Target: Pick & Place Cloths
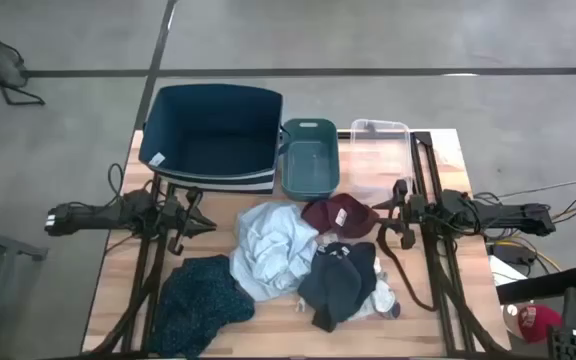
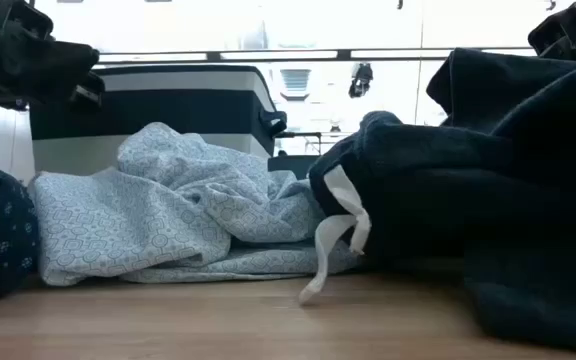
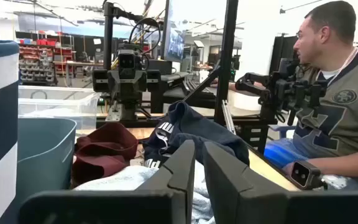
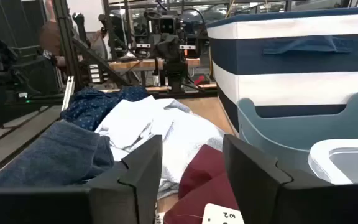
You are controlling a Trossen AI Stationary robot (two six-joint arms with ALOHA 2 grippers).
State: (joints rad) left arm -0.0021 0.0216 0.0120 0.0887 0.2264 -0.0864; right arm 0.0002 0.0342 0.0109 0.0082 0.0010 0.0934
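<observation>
Several cloths lie bunched on the table's middle. The pale blue-grey cloth [image 1: 268,245] is at the centre, the dark teal patterned one [image 1: 200,300] toward the near left, the maroon one [image 1: 338,215] to its far right, and the dark navy one [image 1: 340,285] lies partly over a white piece [image 1: 383,300]. My left gripper [image 1: 208,222] hangs left of the pile, its fingers [image 3: 185,168] almost together, touching nothing. My right gripper [image 1: 380,228] is just right of the maroon cloth [image 4: 207,180], open and touching nothing.
Three bins stand along the far edge: a navy-and-white striped bin [image 1: 213,135], a teal bin [image 1: 310,155] and a clear bin [image 1: 378,150]. A seated person [image 3: 334,93] is beyond the table's right side. Bare wood shows along the near edge [image 2: 268,320].
</observation>
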